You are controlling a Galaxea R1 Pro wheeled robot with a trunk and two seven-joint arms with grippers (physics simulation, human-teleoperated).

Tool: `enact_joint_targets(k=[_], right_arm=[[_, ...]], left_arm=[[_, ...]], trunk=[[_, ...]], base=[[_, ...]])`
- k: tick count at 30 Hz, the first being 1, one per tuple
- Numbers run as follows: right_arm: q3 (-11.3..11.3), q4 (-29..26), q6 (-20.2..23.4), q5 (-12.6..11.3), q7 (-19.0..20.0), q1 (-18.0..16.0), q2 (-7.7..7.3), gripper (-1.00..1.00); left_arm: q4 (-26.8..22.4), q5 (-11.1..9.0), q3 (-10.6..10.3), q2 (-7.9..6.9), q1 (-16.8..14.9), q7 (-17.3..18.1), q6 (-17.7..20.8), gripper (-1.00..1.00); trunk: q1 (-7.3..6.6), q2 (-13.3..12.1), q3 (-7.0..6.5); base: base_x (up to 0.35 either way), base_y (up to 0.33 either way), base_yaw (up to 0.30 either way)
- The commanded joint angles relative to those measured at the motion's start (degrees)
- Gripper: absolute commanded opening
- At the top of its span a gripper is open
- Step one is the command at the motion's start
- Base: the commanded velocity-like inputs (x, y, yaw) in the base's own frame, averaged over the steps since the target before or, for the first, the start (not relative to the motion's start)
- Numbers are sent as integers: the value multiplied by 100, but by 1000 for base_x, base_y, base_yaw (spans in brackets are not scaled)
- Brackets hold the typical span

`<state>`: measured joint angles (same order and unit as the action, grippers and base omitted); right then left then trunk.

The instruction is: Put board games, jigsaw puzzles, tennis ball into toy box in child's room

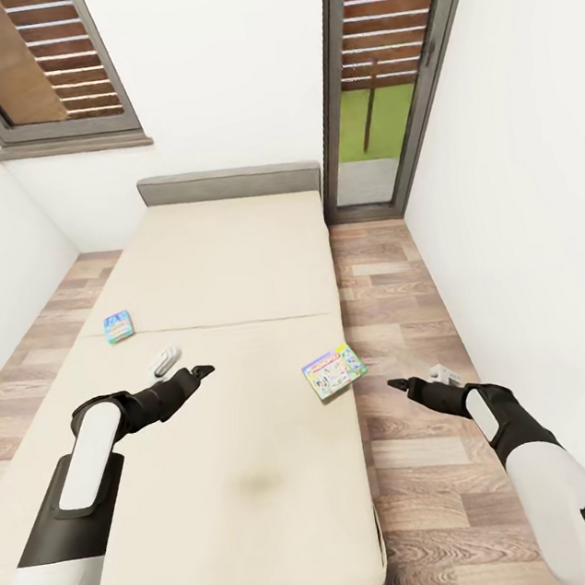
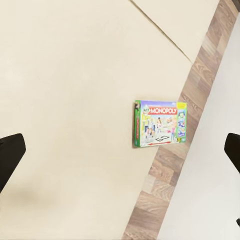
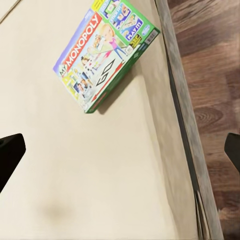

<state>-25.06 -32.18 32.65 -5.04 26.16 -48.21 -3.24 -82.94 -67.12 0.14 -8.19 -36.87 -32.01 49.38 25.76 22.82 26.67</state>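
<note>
The Monopoly box (image 1: 333, 371) is lying flat at the right edge of the bed (image 1: 234, 273), beside the wood floor (image 1: 398, 315); the blue game box (image 1: 118, 326) is lying well apart from it, near the bed's left edge; the left claw (image 1: 199, 372) is hovering over the mattress between them, its fingers (image 2: 10, 155) standing wide apart, gripping nothing; the right claw (image 1: 397, 384) is hovering just beside the Monopoly box over the floor, fingers (image 3: 10, 152) likewise spread and empty.

Bright, even, sharp renders; the Monopoly box (image 3: 102, 52) casts a soft shadow, wide-angle edges bend.
</note>
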Motion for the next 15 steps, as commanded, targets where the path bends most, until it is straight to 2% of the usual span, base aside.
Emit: enact_joint_targets(k=[1, 7, 9, 15], right_arm=[[-19, 0, 53, -66, -78, -4, 8, 100], [-18, 9, 60, -104, -348, -10, 27, 100], [-15, 13, 75, -132, -521, -15, 32, 100], [-12, 13, 199, -170, -683, -21, 39, 100]], left_arm=[[14, -62, 11, 1, -4, -59, 11, 100], [158, -63, 39, 6, -4, -61, 12, 100], [329, -64, 55, 9, -4, -61, 13, 100], [711, -65, 68, 14, -4, -57, 16, 100]], trunk=[[3, 10, 18], [3, 10, 73], [3, 10, 92], [3, 10, 148]], base=[[0, 0, 0], [0, 0, 0], [0, 0, 0], [0, 0, 0]])
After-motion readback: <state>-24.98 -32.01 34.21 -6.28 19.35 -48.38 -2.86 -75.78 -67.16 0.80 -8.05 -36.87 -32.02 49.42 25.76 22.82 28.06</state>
